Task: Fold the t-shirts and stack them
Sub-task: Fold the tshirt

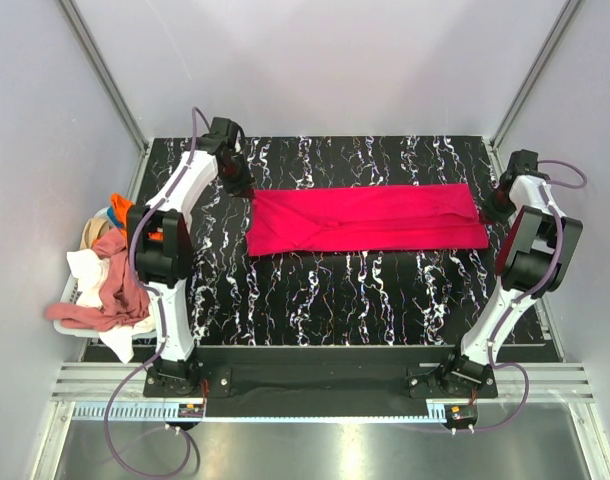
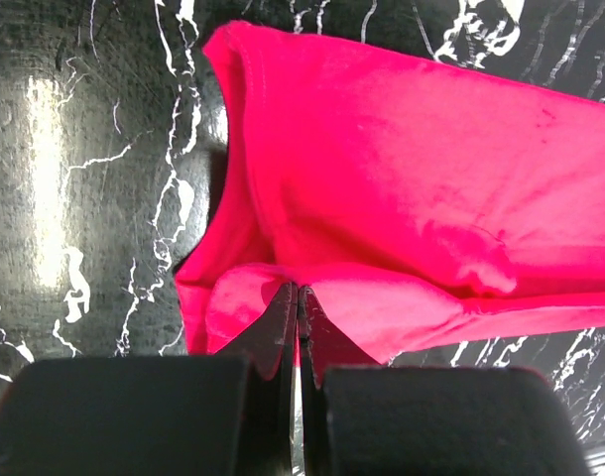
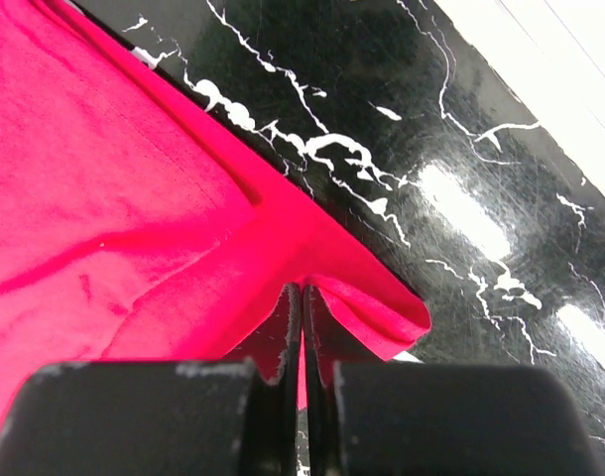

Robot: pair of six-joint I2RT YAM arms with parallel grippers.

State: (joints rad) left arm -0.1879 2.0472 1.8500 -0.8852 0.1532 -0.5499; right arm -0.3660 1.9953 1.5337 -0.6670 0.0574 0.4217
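**A:** Pinkish-red cloth first: from above, the short-sleeved t-shirt (image 1: 365,218) lies as a long flat band across the black, white-veined marble-look table (image 1: 315,300), somewhat toward the far side. The left gripper (image 1: 237,186) sits at its left end and the right gripper (image 1: 497,208) at its right end. A heap of other t-shirts (image 1: 110,280), dusty pink, white, beige and orange, lies off the table's left edge, well apart.

**B:** And the left wrist camera?

**A:** The two black fingers (image 2: 268,332) are pressed together with a fold of the red cloth pinched between their tips. The rest of the shirt spreads away up and to the right, flat on the table.

**B:** Right wrist?

**A:** Much the same. The jaws are clamped tight on a corner of the hem, which curls over just beside one finger, and the shirt runs off to the left.

**B:** So, a lengthwise fold?

**A:** I judge so. To do it well, both arms should lift only slightly and travel together at one pace. They should hold the band taut between them so the carried edge lands parallel and unwrinkled. Neither should let go until the cloth lies flat.
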